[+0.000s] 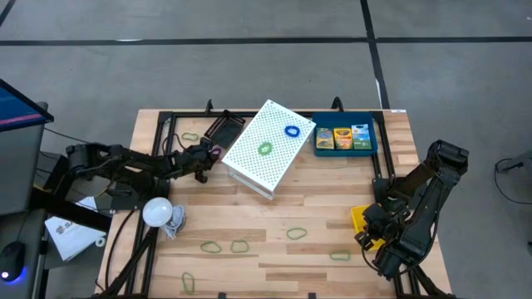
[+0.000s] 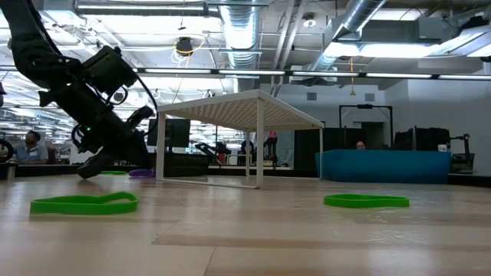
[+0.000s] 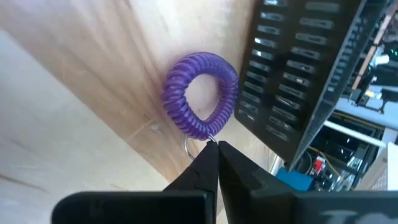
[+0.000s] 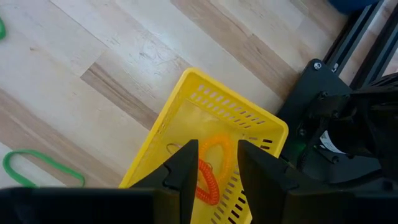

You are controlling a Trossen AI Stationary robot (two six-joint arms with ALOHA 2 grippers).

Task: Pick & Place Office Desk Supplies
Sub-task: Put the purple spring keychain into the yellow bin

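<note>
A grey floor point(image 1: 249, 75) crossed by dark lines is seen around the wooden table point(image 1: 274, 208), while silver ducts point(image 2: 245, 31) and strip lights point(image 2: 414, 74) are hung under the ceiling, and seated people point(image 2: 29, 146) are glimpsed far behind.
</note>
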